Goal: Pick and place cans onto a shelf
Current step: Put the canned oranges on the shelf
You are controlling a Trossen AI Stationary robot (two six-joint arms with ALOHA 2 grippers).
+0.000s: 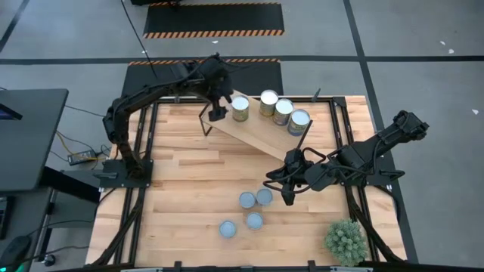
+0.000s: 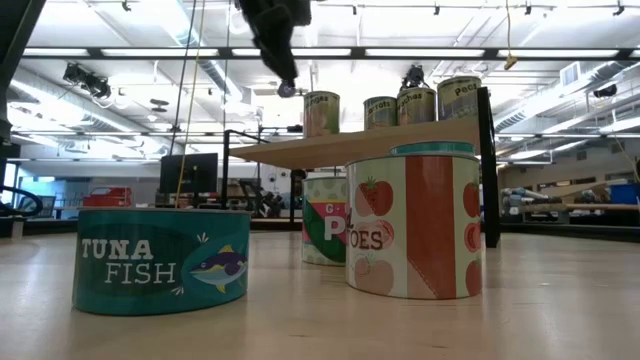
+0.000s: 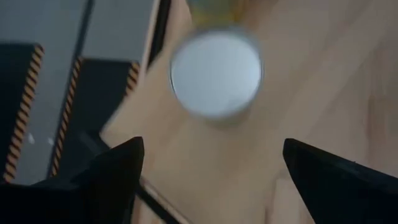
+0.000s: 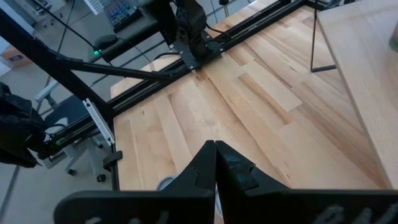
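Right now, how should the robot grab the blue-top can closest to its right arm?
Grip that can around its round side, coming straight down from above. It stands upright on the table, and another can sits right beside it, so the fingers should close across the free sides. The right end effector, now shut, is well above it.

**What the views hide, crop or blur**

In the left wrist view, the white-topped can (image 3: 216, 73) is blurred and its label cannot be read. A yellowish can (image 3: 214, 7) behind it is cut off by the frame edge. In the low view, the nearest tomato can (image 2: 414, 228) hides part of the can behind it (image 2: 322, 222), so its lettering reads only in part. In the right wrist view, a blue-grey can top (image 4: 165, 183) barely peeks past the fingers (image 4: 199, 171).
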